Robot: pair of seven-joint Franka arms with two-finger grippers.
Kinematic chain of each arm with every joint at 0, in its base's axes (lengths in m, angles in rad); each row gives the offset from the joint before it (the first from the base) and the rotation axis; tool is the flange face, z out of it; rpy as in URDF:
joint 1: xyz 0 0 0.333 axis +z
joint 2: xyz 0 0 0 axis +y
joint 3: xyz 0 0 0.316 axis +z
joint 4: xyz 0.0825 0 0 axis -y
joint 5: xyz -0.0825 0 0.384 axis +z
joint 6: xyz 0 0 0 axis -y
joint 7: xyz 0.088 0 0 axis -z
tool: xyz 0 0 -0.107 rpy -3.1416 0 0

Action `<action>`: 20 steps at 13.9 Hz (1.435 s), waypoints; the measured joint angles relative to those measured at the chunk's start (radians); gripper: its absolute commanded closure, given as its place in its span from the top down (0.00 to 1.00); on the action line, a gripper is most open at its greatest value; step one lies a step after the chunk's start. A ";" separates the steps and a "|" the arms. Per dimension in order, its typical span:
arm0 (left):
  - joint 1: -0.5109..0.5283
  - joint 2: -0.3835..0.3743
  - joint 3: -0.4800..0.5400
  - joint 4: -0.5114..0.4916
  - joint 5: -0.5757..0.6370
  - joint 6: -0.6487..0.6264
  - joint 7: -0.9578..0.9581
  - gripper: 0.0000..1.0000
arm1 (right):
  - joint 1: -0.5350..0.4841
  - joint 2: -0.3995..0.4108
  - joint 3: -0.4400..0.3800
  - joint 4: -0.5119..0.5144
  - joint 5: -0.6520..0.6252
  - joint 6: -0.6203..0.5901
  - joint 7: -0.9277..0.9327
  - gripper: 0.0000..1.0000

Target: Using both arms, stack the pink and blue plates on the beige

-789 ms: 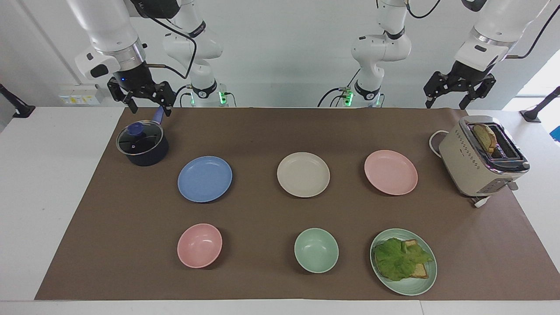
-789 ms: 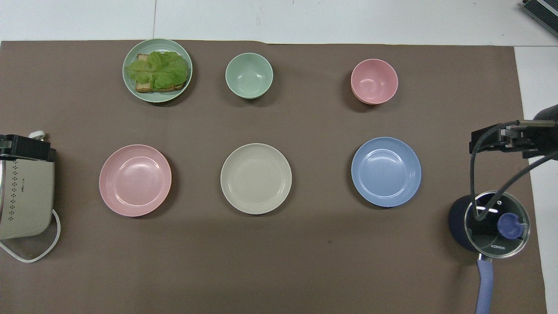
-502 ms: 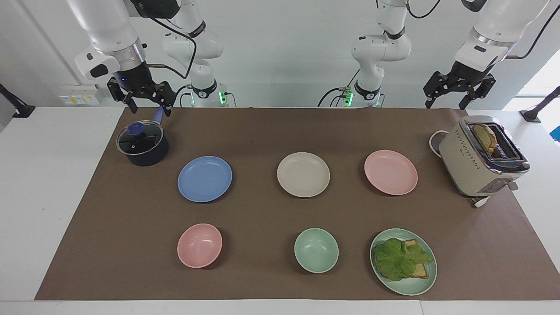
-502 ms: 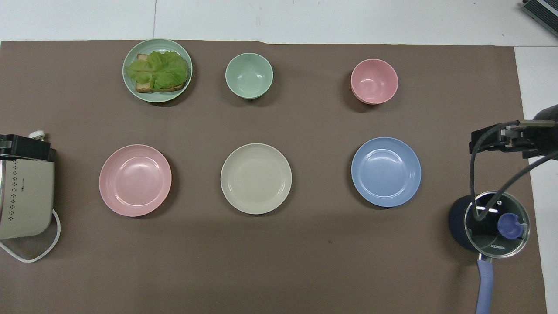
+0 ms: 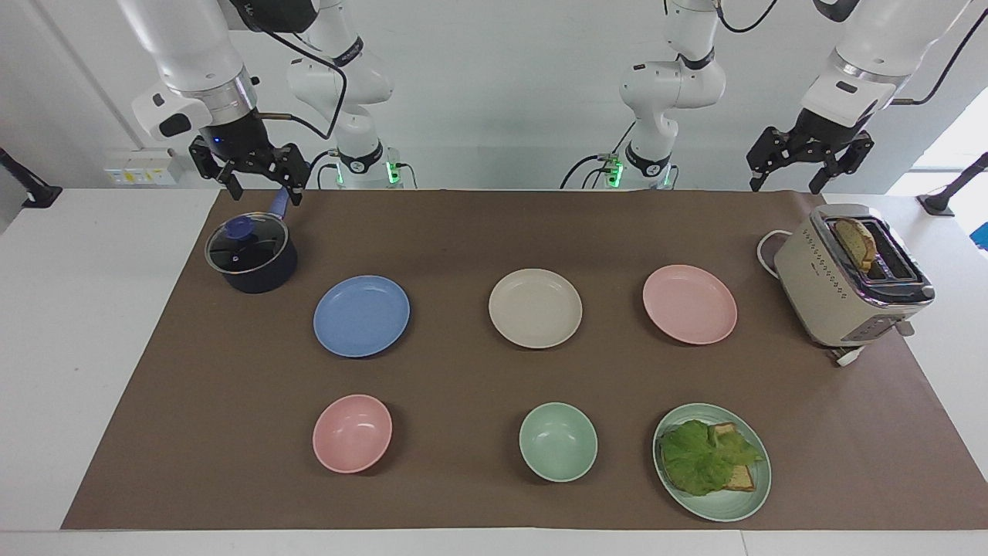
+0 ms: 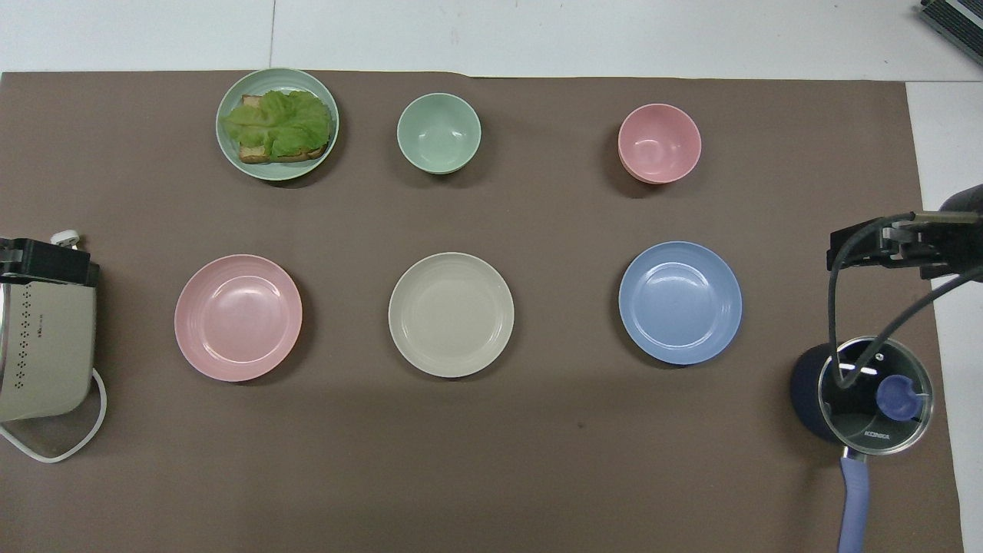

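Facing view: I see both arms parked high at the robots' edge of the mat. Right gripper hangs beside the saucepan, jaws spread wide, nothing in them. Left gripper hangs above the mat edge near the toaster, jaws also wide and empty. Blue plate, beige plate and pink plate sit flat in one row, well apart, beige between the other two. Nothing stacked yet.

My worries here: the plates are shallow with low rims, so a pinch on the rim could slip or skid the plate across the mat. Right arm's path down to blue passes close to the saucepan; a clipped lid or handle is plausible. Left arm starts near the toaster, same concern.

Overhead view: pink plate, beige plate, blue plate again in line. The pink bowl lies farther from the robots than blue; I'd guard against a wrong pick by colour. If both arms reach beige together, I expect a collision risk, and an off-centre drop would leave a tilted stack.
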 measured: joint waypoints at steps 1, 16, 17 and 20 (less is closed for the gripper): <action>0.000 0.000 0.000 0.000 0.000 0.000 0.000 1.00 | 0.000 0.000 0.000 0.000 0.000 0.000 0.000 1.00; 0.023 0.006 0.007 -0.221 0.000 0.158 0.000 1.00 | -0.018 0.000 -0.001 0.000 0.000 0.000 0.000 1.00; 0.033 0.008 0.008 -0.263 0.000 0.209 0.000 1.00 | -0.019 0.000 -0.001 0.000 0.000 0.000 0.000 1.00; 0.051 0.030 0.009 -0.394 0.000 0.366 -0.002 1.00 | -0.020 0.000 -0.001 -0.001 0.000 0.000 0.000 1.00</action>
